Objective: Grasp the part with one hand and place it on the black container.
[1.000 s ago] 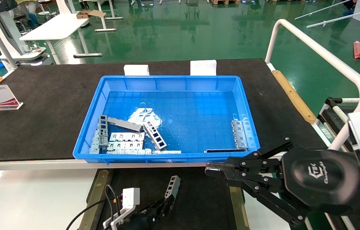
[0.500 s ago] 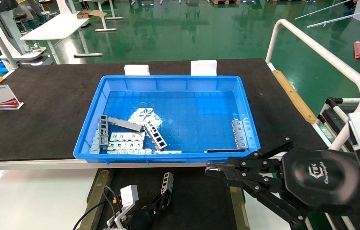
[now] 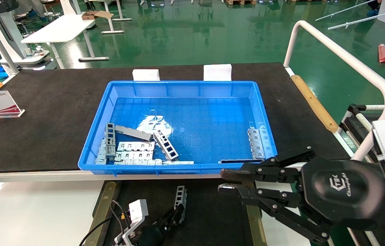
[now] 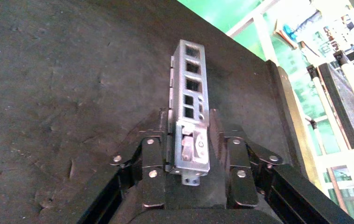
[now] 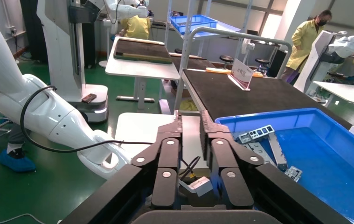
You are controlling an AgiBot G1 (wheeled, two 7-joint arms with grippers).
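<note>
Blue bin on black mat

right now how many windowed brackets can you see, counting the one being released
3. One part is being released by the left gripper on the black container. Two lie in the blue bin: one upright at its left, one diagonal mid-pile. Others may hide among the plates.

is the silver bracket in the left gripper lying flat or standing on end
Lying flat: the windowed silver-grey sheet-metal bracket extends from the left gripper, opening around its near end, on the matte black tray.

part carried lower and closer over the black container by the left gripper, right gripper fingers now slightly parted
</note>
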